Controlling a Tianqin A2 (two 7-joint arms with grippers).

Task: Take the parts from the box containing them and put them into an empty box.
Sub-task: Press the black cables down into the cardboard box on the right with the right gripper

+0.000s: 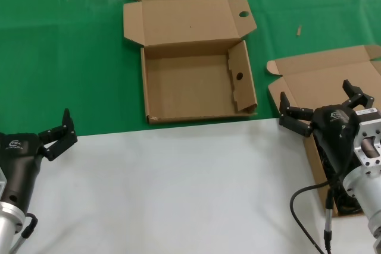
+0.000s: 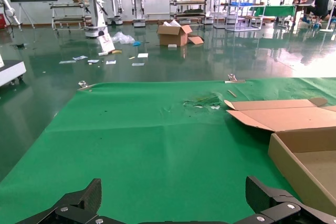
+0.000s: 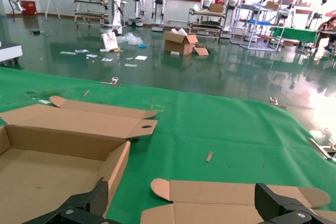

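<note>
A wide workshop hall behind, with shelving, other robots and scattered cartons on a glossy floor; nearer, a green cloth table cover (image 1: 71,46) across the far half of the work surface and a plain white sheet (image 1: 166,182) across the near half.

Centre-far on the green, the flat brown cardboard mailer box with the round-holed lid tab (image 1: 184,87), lid thrown back toward the far side, bare floor showing, notched side flap standing on its right wall; laid open like this, probably, to receive from above with nothing in the way.

Far right, partly cut off by the picture's edge, the second flat brown cardboard mailer box with a plain hinged lid (image 1: 321,78), lid also folded back; inside it, mostly hidden behind the arm, a dark mass that looks like the black bundled power cords (image 1: 326,153), not clearly separable from the robot's own black cable (image 1: 303,206) looping out nearer.

Black two-fingered right gripper (image 1: 324,105) poised over that box's near-left part, fingers spread wide and holding nothing; placed so, apparently, to drop onto a cord.

Black left gripper (image 1: 56,132) low at the near left, over the edge of the white sheet, fingers likewise parted and empty; seemingly waiting well clear of both boxes.

Nothing yet transferred, judging by the bare centre box.
</note>
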